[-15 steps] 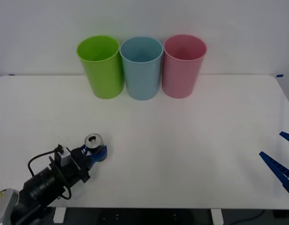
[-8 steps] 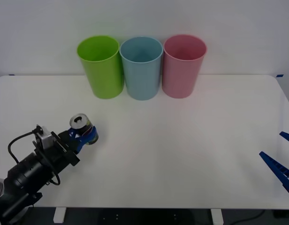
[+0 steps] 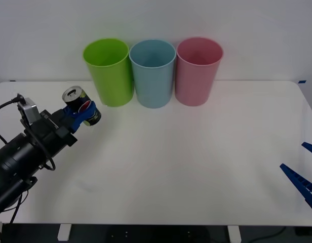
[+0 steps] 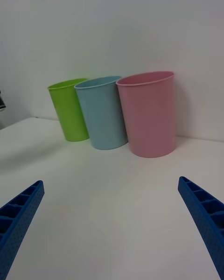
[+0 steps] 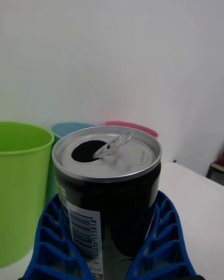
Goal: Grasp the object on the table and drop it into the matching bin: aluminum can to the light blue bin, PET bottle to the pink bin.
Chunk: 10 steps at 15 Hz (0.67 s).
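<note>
The left gripper (image 3: 81, 112) holds the aluminum can (image 3: 80, 104) clamped between its blue ribbed fingers (image 5: 158, 235), raised clear of the table (image 3: 196, 167) over its far left part, just in front of the lime green bin (image 3: 109, 72). The can stands nearly upright, its silver top and open tab hole facing up, with the fingers wrapped around the lower half of its dark body. The main risk from here is a drop into the wrong bin: the lime green bin is the nearest of the three, and the light blue bin (image 3: 153, 73) stands right beside it, rims almost touching, so a release made too early or short of the sideways travel could send the can into the green one or bounce it off the shared rims. The carry height looks sufficient, as the can is above the bins' rims, so a straight move across should clear the green bin. A smooth metal can held low could also slip or tilt. The pink bin (image 3: 198, 70) is not the target. The right gripper (image 3: 303, 177) waits at the table's near right edge with its fingers spread wide and empty.
</note>
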{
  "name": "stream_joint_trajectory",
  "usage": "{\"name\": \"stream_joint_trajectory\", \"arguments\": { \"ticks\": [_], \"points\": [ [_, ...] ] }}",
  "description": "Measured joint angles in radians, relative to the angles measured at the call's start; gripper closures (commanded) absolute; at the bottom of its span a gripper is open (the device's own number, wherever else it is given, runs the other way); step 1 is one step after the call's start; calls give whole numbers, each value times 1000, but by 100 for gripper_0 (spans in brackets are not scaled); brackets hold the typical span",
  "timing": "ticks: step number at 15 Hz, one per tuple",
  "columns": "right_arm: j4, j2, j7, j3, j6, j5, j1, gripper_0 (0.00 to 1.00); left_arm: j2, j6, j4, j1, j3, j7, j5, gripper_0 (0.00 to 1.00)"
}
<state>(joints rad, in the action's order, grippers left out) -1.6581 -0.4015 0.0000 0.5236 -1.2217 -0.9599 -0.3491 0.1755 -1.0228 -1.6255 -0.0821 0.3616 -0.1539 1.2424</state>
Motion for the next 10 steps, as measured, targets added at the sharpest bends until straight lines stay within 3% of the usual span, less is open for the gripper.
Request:
{"name": "stream_joint_trajectory", "arguments": {
  "ticks": [5,10],
  "points": [
    [0,0,0,0,0,0,0,0,7,76,-4,-117,7,-134,69,100],
    [0,0,0,0,0,0,0,0,7,168,-4,-248,-19,-307,210,100]
  ]
}}
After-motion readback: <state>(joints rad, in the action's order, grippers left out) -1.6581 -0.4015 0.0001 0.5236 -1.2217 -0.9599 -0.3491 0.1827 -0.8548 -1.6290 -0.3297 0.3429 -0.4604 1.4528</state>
